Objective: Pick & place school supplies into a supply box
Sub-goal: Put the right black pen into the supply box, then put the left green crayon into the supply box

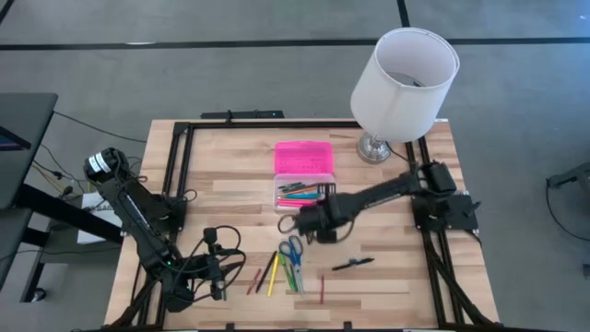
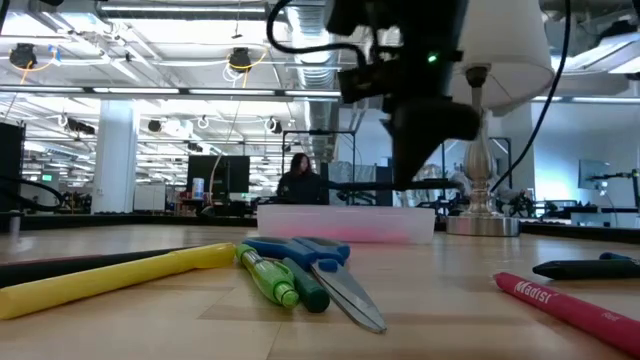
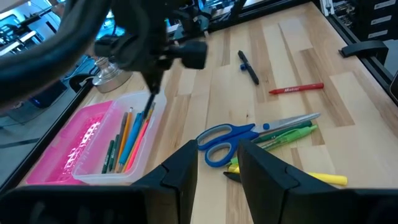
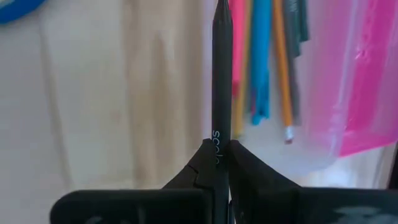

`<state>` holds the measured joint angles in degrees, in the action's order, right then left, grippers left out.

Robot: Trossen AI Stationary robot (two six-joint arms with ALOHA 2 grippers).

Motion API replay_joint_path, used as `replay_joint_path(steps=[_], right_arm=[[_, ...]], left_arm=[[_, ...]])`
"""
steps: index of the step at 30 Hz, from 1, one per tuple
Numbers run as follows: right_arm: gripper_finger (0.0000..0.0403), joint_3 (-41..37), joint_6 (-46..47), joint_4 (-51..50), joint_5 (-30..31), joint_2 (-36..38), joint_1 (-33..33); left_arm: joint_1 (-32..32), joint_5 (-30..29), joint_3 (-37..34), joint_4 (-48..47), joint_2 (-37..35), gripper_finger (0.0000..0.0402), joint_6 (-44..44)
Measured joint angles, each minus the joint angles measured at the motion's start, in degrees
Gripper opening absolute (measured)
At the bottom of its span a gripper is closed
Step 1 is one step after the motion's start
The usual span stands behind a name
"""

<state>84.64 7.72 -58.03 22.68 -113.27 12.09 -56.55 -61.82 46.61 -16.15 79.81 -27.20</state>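
Note:
The supply box lies open at mid-table: pink lid on the far side, clear base holding several pencils. My right gripper hovers over the base's near right corner, shut on a black pencil. Blue-handled scissors, green pens, a yellow pencil, a red marker and a black pen lie flat on the wood. My left gripper waits open near the table's near left corner, pointing at the scissors. My right gripper pinches the black pencil between its two fingers at the printed part of the shaft. The pencil runs along the fingers and sticks out past their tips. It slants down from the gripper toward the clear base, lifted off the table; whether its tip touches the base I cannot tell.
A lamp with a white shade and a metal foot stands at the far right, close to the box. A black frame runs along the table's edges. Bare wood lies left of the box and right of the black pen.

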Motion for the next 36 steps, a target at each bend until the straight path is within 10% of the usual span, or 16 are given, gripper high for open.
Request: replay_joint_path(steps=[13, 36], right_arm=[[0.0008, 0.1, -13.3, 17.3, -5.6, -0.5, -10.2], [0.0095, 0.0, -10.2, 17.5, -7.8, -4.2, -13.1]], left_arm=[[0.0, 1.0, 0.0, -1.5, 0.1, 0.0109, -1.6], [0.0, 1.0, 0.0, -2.9, 0.1, 0.0109, -2.4]])
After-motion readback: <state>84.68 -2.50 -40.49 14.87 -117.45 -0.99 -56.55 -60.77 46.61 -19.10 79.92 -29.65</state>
